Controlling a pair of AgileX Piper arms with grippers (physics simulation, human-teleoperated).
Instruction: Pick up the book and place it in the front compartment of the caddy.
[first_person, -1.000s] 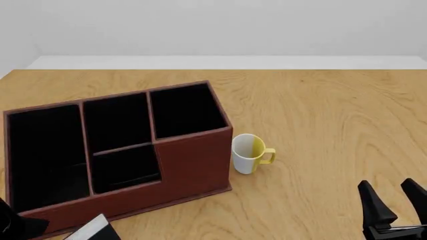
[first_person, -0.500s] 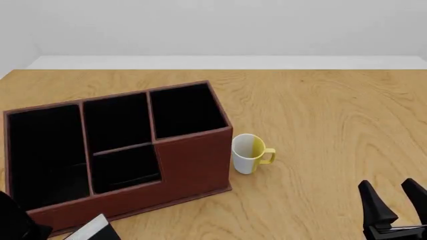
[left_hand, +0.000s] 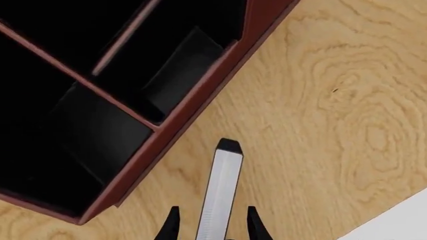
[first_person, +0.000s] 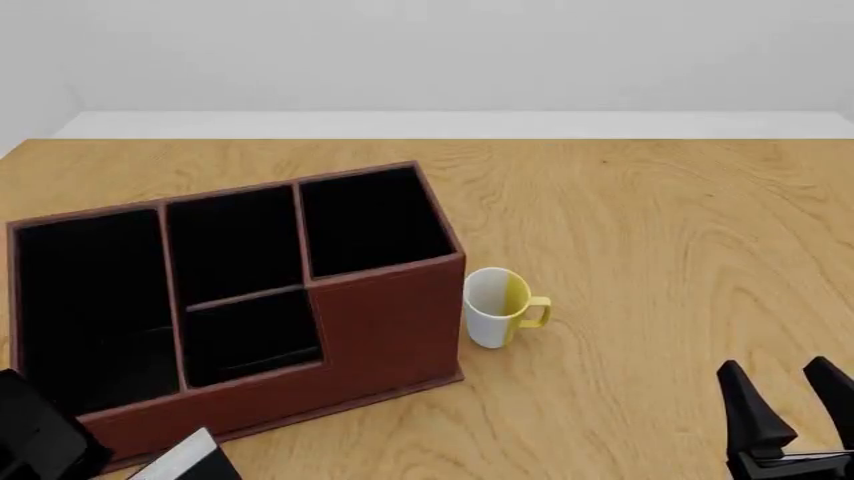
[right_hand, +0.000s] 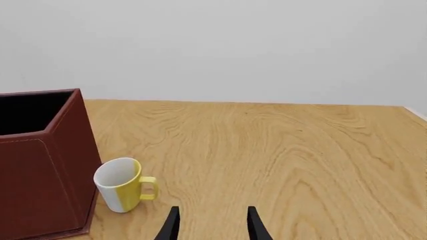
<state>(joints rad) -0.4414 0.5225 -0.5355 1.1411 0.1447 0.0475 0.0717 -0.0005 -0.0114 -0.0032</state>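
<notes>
Book: the book (left_hand: 220, 192) appears edge-on in the left wrist view, its white page band showing with a black end toward the caddy; in the front view only a corner (first_person: 191, 460) shows at the bottom edge, just in front of the caddy's near wall.
Left end effector: the left end effector (left_hand: 212, 226) has one fingertip on each side of the book's edge, and the fingers are spread with gaps beside it, not gripping the book; in the front view only a dark part of the arm shows at the lower left corner.
Caddy: the caddy (first_person: 387, 325) stands on the left part of the table, reddish-brown outside and black inside; dividers split it into four sections, and the middle front one has a lowered wall.
Book and caddy: the book is outside the caddy, near its front wall (left_hand: 187, 110), not inside any section.
Mug: a white-and-yellow mug (first_person: 501, 306) stands upright just beside the caddy's right end, handle pointing away from it.
Right end effector: the right end effector (first_person: 790, 402) hovers over bare table (first_person: 667, 220) at the lower right, fingers spread apart and holding nothing, well apart from the mug.
</notes>
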